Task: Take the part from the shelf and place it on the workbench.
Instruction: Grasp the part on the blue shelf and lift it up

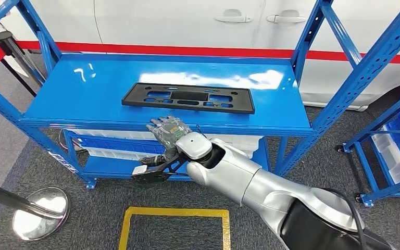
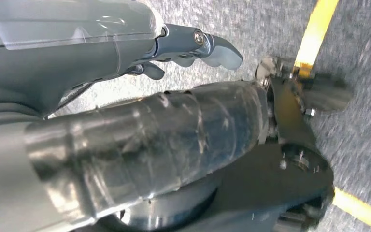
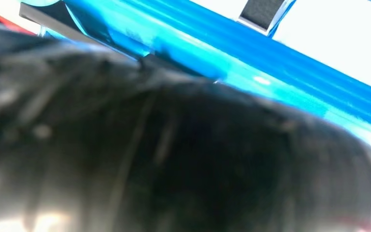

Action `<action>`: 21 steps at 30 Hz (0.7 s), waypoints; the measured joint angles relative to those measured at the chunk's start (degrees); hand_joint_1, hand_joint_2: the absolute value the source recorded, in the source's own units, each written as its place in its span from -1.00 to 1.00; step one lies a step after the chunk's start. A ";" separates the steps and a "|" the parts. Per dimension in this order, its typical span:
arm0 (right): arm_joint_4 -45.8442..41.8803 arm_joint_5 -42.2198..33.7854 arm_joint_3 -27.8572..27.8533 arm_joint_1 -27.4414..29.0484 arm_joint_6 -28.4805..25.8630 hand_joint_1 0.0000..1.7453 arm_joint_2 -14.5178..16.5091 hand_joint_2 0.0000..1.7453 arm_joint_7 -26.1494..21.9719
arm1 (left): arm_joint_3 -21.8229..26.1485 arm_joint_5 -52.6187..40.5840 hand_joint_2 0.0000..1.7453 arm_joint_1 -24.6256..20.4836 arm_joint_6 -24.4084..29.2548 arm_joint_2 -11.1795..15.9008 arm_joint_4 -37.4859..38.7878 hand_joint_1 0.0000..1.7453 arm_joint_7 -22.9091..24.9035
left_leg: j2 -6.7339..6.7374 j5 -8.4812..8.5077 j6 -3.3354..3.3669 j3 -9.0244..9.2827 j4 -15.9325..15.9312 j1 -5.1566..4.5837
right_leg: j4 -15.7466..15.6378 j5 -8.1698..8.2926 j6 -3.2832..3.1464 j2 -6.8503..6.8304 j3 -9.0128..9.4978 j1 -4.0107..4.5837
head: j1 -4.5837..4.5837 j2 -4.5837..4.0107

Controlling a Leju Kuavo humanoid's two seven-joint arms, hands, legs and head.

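- Silver forearm of the right arm rises from the near right corner of the head view and ends at the right hand (image 1: pixel 167 130), which sits at the front lip of the blue shelf (image 1: pixel 73 99).
- Its fingers are spread flat with nothing in them, the fingertips pointing far and a little left, about level with the shelf's front edge.
- Just beyond the fingertips, apart from them, lies the black part (image 1: pixel 188 98), a long flat frame with cut-outs, flat on the top board.
- Its long axis runs left to right, nearly square to the reach of the hand; the hand faces the middle-left stretch of its near long edge.
- The left hand (image 2: pixel 193 46) hangs by the robot's side over grey carpet, holding nothing, fingers loosely apart; the right hand is plainly the nearer one.
- I judge the coming move a short reach forward, meeting the near edge.
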 joint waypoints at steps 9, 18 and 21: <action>0.99 0.16 0.11 -0.57 -0.09 -1.00 0.97 -1.00 -0.20 | -0.35 0.02 -1.00 -0.24 -0.06 -0.04 0.00 -1.00 0.11 | 0.18 -4.11 -2.53 -2.27 6.36 0.11 | -8.77 1.25 -2.57 0.02 5.26 0.18 | -0.07 0.00; 1.40 0.32 0.54 -0.57 -0.03 -1.00 1.81 -1.00 -0.32 | -0.37 0.23 -1.00 -0.11 -0.13 0.03 0.00 -1.00 0.24 | 0.11 1.90 -2.04 -2.14 0.83 -0.16 | -8.23 -0.97 -2.04 0.22 7.12 0.68 | -0.05 0.01; 1.43 0.58 0.54 -0.61 0.01 -1.00 1.96 -1.00 -0.39 | -0.37 0.32 -1.00 -0.14 -0.11 0.03 0.00 -1.00 0.33 | -0.06 1.38 -1.21 -1.62 0.11 -0.07 | -8.25 -1.42 -1.25 0.14 7.26 0.77 | -0.03 0.01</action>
